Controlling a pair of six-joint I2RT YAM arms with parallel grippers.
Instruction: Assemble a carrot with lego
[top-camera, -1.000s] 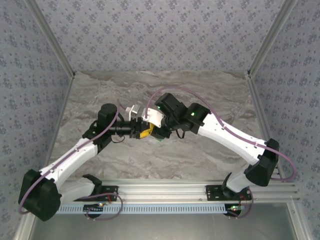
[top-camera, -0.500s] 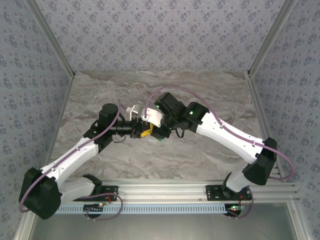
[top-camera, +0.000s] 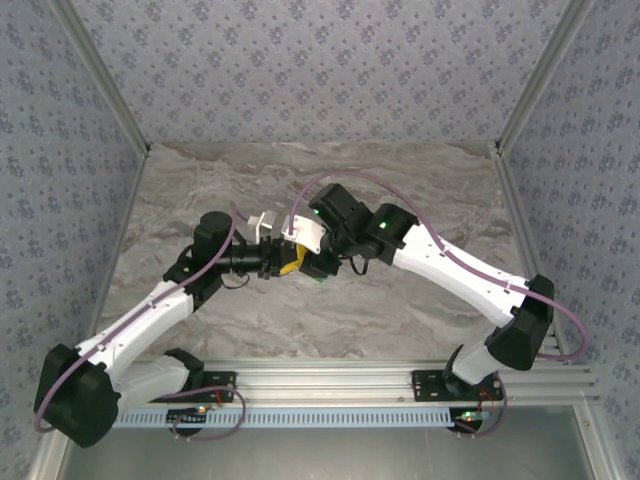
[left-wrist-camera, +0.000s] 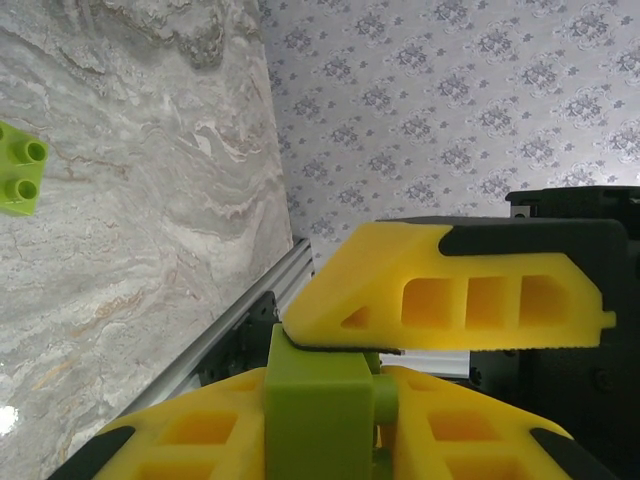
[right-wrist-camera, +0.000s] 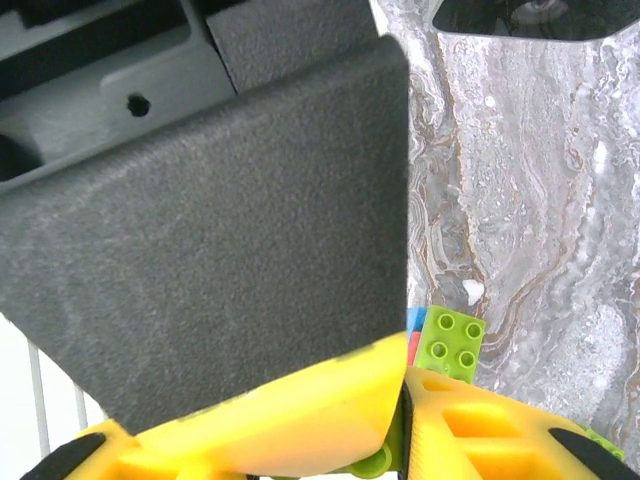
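This place is basically a booth. The walls (top-camera: 320, 70) on the far side and both sides are done in blue-grey flowery wallpaper, with bare aluminium posts (top-camera: 100, 75) running up the corners. The desk (top-camera: 400, 190) is a grey marble-look slab with wavy veining all over, a bit glossy, with a glare spot here and there. Along the near edge there's an aluminium rail (top-camera: 380, 375) where both arms are bolted, and purple cables (top-camera: 380, 185) loop over each arm.

Both arms reach in and meet around mid-desk, slightly left of centre, nose to nose. The left claw (left-wrist-camera: 325, 385) is clamped tight on a lime brick (left-wrist-camera: 318, 420), squeezed between its two yellow fingers. One yellow finger (left-wrist-camera: 450, 290) of the right claw sits right on top of that same brick.

The right claw (right-wrist-camera: 402, 430) has its jaws close together with a green nub (right-wrist-camera: 375, 460) in the gap. I can't tell whether it's actually gripping, because a dark grey housing (right-wrist-camera: 200, 220) blocks a big chunk of its own camera.

Just past the right claw's fingers is what I think is the carrot (right-wrist-camera: 452, 342): a lime four-stud brick with slivers of blue and red tucked against its left side. From above, a green scrap (top-camera: 318, 277) peeks out on the near side of the right claw. One more loose brick (left-wrist-camera: 20, 180), also lime with two studs showing, lies alone on the marble, well apart from the left claw.
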